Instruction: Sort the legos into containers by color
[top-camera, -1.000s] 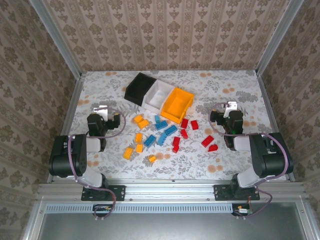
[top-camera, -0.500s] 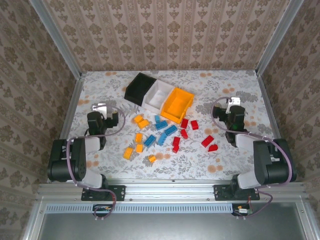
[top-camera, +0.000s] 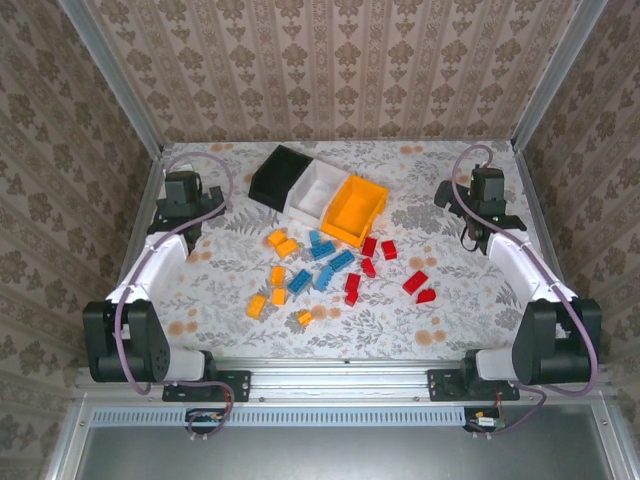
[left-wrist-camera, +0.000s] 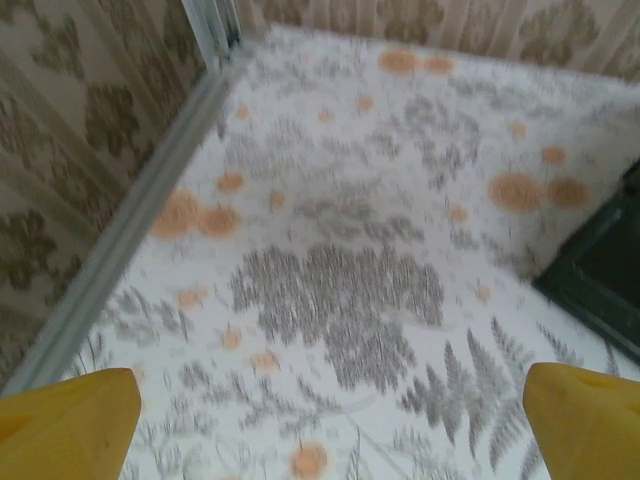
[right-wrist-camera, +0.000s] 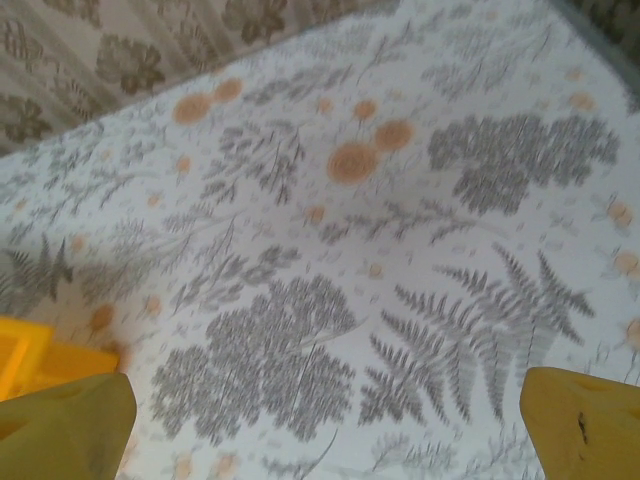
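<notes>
Left hand (left-wrist-camera: 320, 430) gapes wide, empty; right hand (right-wrist-camera: 320, 425) likewise; legos (top-camera: 322, 251) lie scattered on the surface (top-camera: 450, 320) near the bins (top-camera: 301, 210).

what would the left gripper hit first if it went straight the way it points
Probably the bare tablecloth ahead of the open left gripper; the black bin lies right of that line, though depth is unclear.

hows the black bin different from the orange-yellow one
The black bin sits at the left end of the row and farthest back; the orange-yellow bin is at the right end and farther forward. Red legos lie just off the orange-yellow bin's front corner, while all the bricks lie farther from the black bin. Both are open-topped rectangular bins, each joined to the white bin between them.
</notes>
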